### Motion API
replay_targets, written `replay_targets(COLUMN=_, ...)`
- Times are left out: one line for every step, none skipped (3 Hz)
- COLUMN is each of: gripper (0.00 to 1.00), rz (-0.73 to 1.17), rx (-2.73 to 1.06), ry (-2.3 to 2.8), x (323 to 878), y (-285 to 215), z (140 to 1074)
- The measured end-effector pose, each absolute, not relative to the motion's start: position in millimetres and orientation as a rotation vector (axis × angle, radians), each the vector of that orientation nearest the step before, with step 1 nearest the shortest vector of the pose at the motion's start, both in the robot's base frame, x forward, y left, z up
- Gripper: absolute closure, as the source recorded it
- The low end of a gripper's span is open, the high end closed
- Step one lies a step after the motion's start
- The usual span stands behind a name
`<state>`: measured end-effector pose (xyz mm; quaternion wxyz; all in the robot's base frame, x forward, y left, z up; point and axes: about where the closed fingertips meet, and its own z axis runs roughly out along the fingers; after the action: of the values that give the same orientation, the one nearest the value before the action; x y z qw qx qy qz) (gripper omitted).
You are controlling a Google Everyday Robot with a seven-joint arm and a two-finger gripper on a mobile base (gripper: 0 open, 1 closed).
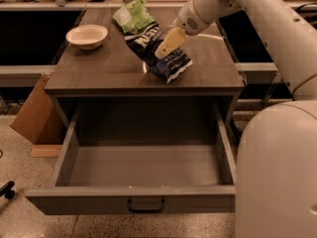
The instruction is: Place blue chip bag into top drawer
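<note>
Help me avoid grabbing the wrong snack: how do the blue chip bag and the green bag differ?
The blue chip bag is dark navy; the green bag is light green. The blue chip bag is larger than the green bag. The gripper hangs over the blue chip bag; the green bag lies farther back. Both lie on the cabinet top.

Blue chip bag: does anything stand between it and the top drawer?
Nothing visible does. The bag lies on the tabletop under the gripper, and the drawer stands open just below.
</note>
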<state>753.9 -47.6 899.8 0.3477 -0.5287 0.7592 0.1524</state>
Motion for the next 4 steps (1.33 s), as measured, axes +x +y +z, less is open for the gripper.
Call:
replay_targets(gripper=0.40, rz=0.428, rx=-1.401, ry=1.972, x=758.4, y=-32.5, z=885.9)
replay_targets(gripper=0.63, rz=0.447, rx=-1.424, ry=1.960, x=757.7, y=-24.6, z=878.5)
replay_targets(gripper=0.86, rz=0.428, rx=-1.418, ry=1.868, x=739.6, y=-32.8, z=903.9)
replay_targets(gripper=1.00, rz=0.419, rx=-1.477, ry=1.750, x=679.8, y=-38.0, z=938.5)
